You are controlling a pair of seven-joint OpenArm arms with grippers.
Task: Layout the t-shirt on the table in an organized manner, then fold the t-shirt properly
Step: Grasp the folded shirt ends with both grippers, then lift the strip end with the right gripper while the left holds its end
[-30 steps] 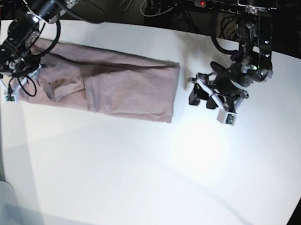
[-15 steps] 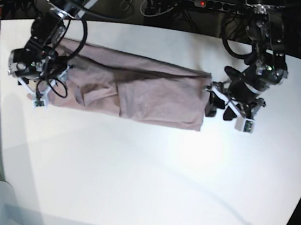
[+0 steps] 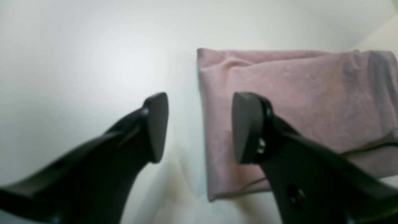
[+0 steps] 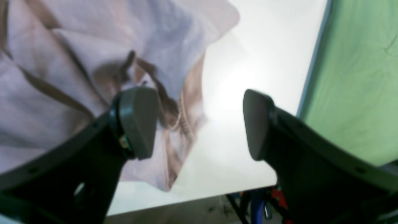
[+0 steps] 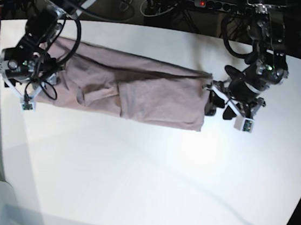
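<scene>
T-shirt (image 5: 126, 90), dusty mauve, folded lengthwise into a long band; item on the table.

Left gripper (image 3: 199, 127): my jaws stand apart with nothing between them but air. One fingertip (image 3: 155, 124) hangs over bare table (image 3: 77, 62); the other sits above the band's end hem, which runs from 12 to 6 o'clock just right of the gap.

Right gripper (image 4: 199, 124): my jaws stand wide and hold nothing. The collar end, rumpled with loose folds, lies under the pad at 9 o'clock; white tabletop shows between the pads, and a green surface (image 4: 357, 77) lies beyond the table edge at 3 o'clock.

Location: in the base view the band lies across the table's far half, from 9 toward 3 o'clock, one gripper at each end.

Step, as I judge it: sides folded in, crosswise fold not yet made.

Next move calls for: both grippers lowering onto their ends, pinching all layers, and one end carried over the other without dragging the rumpled collar end askew.
</scene>
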